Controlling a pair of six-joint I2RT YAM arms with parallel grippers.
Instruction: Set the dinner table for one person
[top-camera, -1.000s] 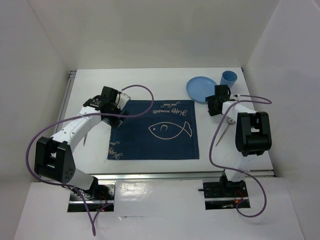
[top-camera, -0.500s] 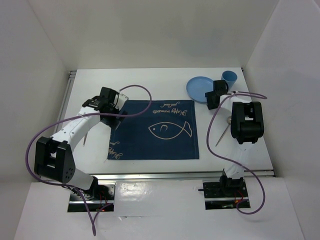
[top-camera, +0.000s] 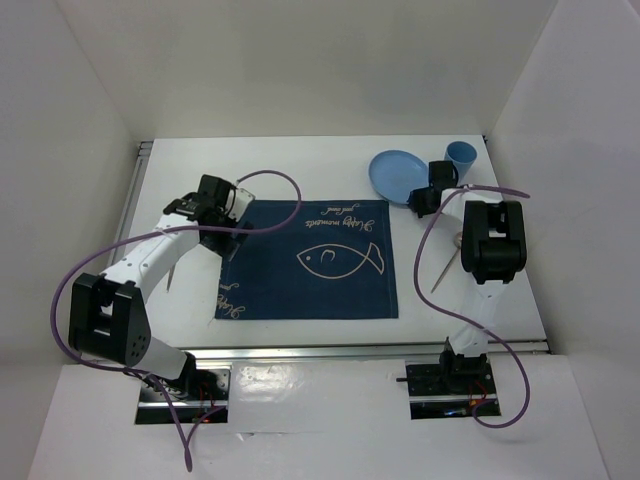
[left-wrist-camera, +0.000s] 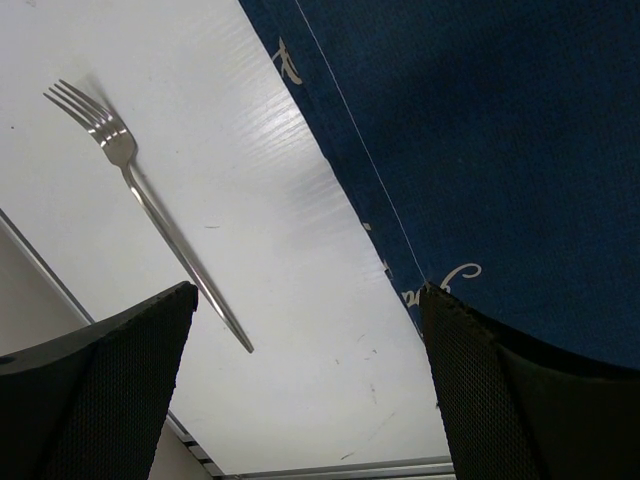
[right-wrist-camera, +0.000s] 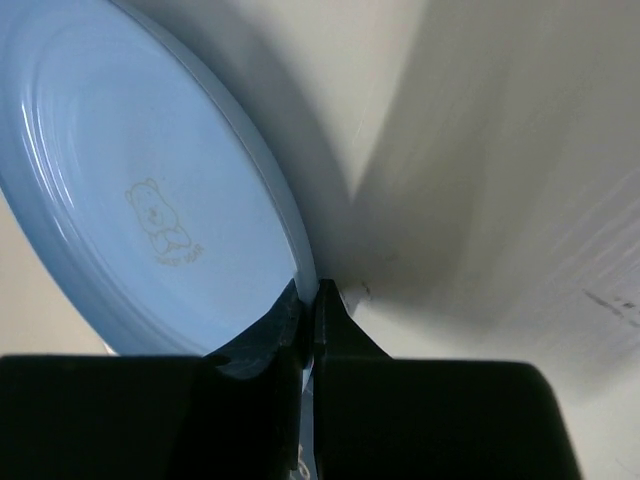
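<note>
On the white dinner table (top-camera: 300, 165) lies a navy fish-print placemat (top-camera: 310, 260). A light blue plate (top-camera: 393, 175) sits at the back right; my right gripper (top-camera: 424, 200) is shut on its near rim. The right wrist view shows the plate (right-wrist-camera: 150, 200) tilted, its edge pinched between the jaws of that gripper (right-wrist-camera: 312, 300). My left gripper (top-camera: 232, 225) hovers open over the placemat's left edge (left-wrist-camera: 500, 120), holding nothing. A silver fork (left-wrist-camera: 140, 190) lies on the bare table (left-wrist-camera: 290, 210) to the left of the mat.
A blue cup (top-camera: 459, 156) stands behind the plate near the back right corner. A slim utensil (top-camera: 445, 265) lies on the table right of the placemat, under the right arm. Metal rails run along the left and near table edges.
My right gripper reached back to the plate and closed on its rim; the plate shifted slightly left. The left arm has stayed where it was, open.
</note>
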